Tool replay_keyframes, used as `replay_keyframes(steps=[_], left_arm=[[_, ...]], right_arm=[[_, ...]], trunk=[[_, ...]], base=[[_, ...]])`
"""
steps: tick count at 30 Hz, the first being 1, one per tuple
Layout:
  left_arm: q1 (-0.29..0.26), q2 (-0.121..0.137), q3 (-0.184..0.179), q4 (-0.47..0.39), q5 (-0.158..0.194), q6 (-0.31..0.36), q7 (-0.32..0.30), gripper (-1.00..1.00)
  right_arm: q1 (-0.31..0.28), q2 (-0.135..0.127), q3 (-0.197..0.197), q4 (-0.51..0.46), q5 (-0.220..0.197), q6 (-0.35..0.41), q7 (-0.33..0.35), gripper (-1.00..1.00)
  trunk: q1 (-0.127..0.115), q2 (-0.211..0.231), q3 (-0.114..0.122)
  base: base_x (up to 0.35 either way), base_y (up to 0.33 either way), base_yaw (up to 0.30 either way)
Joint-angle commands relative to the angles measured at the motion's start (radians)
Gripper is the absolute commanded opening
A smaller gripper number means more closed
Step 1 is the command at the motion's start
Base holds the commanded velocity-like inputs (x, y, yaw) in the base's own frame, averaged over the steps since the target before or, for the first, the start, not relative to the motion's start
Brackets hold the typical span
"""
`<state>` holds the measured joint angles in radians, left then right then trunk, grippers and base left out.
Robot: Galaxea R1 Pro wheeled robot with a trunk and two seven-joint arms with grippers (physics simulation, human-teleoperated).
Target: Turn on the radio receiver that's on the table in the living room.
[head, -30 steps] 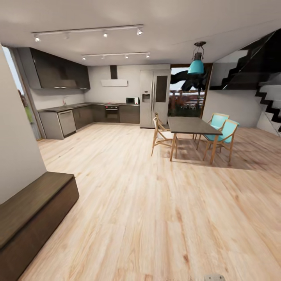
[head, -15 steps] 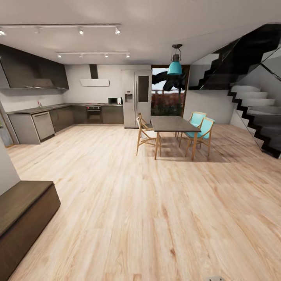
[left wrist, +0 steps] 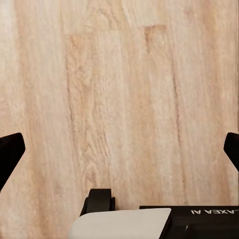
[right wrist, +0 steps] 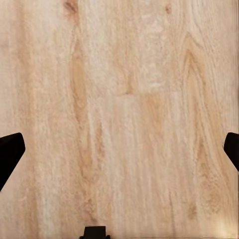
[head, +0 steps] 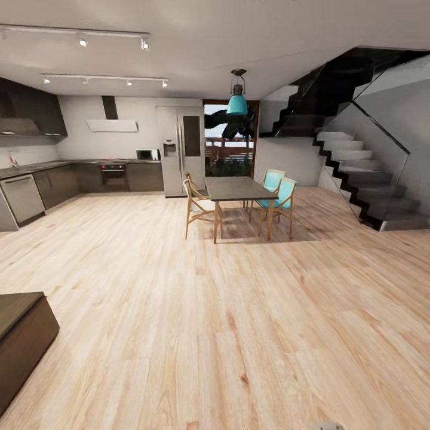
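Head camera looks level across the wood floor point(head: 239, 310) toward the kitchen; both wrist cameras face it closely

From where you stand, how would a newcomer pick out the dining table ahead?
Look past the wood floor toward the glass door, under the teal pendant lamp. The dining table stands there, dark-topped on wooden legs. Turquoise chairs flank one side and white-seated wooden chairs the other.

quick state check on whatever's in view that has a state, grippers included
left gripper: open, nothing between the fingers, wood floor below
right gripper: open, empty, over the floor
refrigerator: doors shut
oven: door shut
dining table: top bare
teal chairs: upright, drawn up to the dining table
wooden chair: upright, at the dining table
pendant lamp: hanging above the dining table
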<state>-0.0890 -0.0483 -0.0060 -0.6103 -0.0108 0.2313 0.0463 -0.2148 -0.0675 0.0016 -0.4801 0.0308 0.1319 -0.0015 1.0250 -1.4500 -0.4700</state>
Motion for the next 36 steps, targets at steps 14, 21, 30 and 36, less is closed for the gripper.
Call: replay_keyframes(steps=[14, 21, 30, 36], left_arm=[[0.000, 0.001, 0.000, 0.001, -0.001, -0.006, 0.001, 1.00], [0.000, 0.001, 0.000, 0.001, -0.001, -0.006, 0.001, 1.00], [0.000, 0.001, 0.000, 0.001, -0.001, -0.006, 0.003, 1.00], [0.000, 0.001, 0.000, 0.001, -0.001, -0.007, 0.003, 1.00]], right_arm=[[0.000, 0.000, 0.000, 0.000, 0.000, 0.000, 0.000, 1.00], [0.000, 0.000, 0.000, 0.000, 0.000, 0.000, 0.000, 1.00], [0.000, 0.000, 0.000, 0.000, 0.000, 0.000, 0.000, 1.00], [0.000, 0.000, -0.001, 0.000, 0.000, 0.000, 0.000, 1.00]], trunk=[[0.000, 0.000, 0.000], [0.000, 0.000, 0.000], [0.000, 0.000, 0.000], [0.000, 0.000, 0.000]], base=[[0.000, 0.000, -0.288], [0.000, 0.000, -0.288], [0.000, 0.000, -0.288], [0.000, 0.000, -0.287]])
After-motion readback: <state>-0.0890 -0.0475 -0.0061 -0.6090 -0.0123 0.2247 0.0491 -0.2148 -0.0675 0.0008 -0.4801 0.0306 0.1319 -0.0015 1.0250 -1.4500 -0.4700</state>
